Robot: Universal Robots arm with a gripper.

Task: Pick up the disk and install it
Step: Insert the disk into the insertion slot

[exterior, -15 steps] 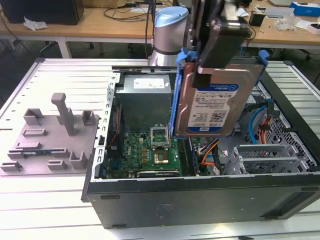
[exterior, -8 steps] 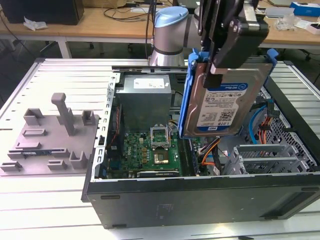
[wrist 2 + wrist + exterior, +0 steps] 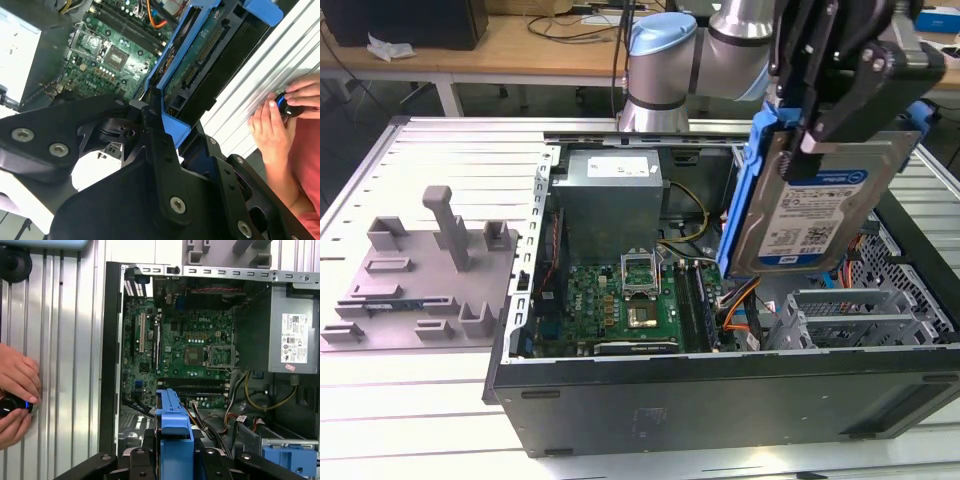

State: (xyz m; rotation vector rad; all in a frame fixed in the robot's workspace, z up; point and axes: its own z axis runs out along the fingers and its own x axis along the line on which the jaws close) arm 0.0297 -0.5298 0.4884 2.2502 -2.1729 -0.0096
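Observation:
The disk is a silver hard drive with a white-and-blue label in a blue plastic bracket. It hangs on edge above the open computer case, over the case's side at the exterior view's right. My gripper is shut on its upper part, one black finger across the labelled face. In the second wrist view the disk's circuit-board side faces the camera, and the gripper clamps the blue frame. In the first wrist view the blue bracket of the disk stands between the black fingers.
Inside the case lie the green motherboard, a grey power supply, loose cables and a grey metal drive cage with a blue tab. A grey fixture sits at the exterior view's left. A person's hands hold a small black device beside the case.

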